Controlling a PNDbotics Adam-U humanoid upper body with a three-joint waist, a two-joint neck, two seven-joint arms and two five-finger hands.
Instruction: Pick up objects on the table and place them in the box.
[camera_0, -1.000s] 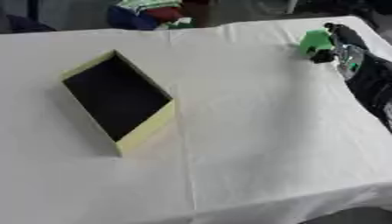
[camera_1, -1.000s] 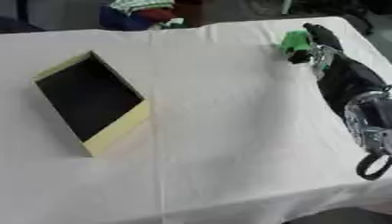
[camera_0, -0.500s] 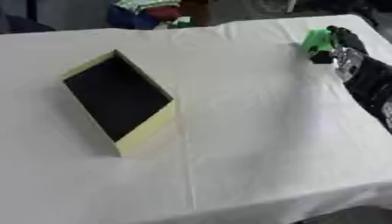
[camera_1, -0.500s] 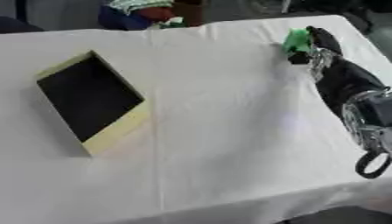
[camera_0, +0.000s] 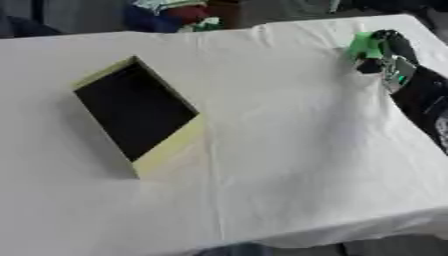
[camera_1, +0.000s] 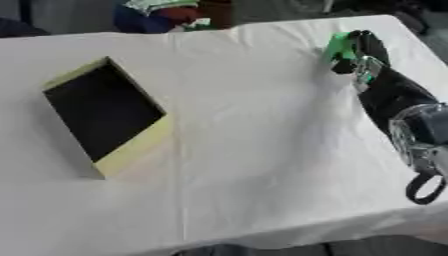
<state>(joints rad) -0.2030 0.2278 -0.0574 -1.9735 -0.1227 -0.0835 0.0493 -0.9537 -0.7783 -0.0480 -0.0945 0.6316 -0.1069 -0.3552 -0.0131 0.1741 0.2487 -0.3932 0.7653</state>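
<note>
Right hand (camera_1: 360, 50) is seen at the far right corner of the table (camera_0: 289, 165), well apart from the box (camera_0: 140, 115), with the black forearm running back toward the near right edge. Its fingers are curled round a small green object (camera_1: 338, 46), which shows on the box-facing side of the hand. The object is not raised off the cloth but resting on it.

Box: yellow-walled, dark inside, open top, nothing visible in it. It lies left of the table's middle, long axis running from far-left to near-right, so its far-right long wall faces the hand most directly.

Key relation: the box lies to the left of the hand and nearer the robot; a carry across most of the cloth is judged to be needed. The left hand is not seen in either view, so the right is the only one placed to work.

Against the earlier frames: hand and green object are held at nearly the same spot beside the far right corner; the box is unmoved.
</note>
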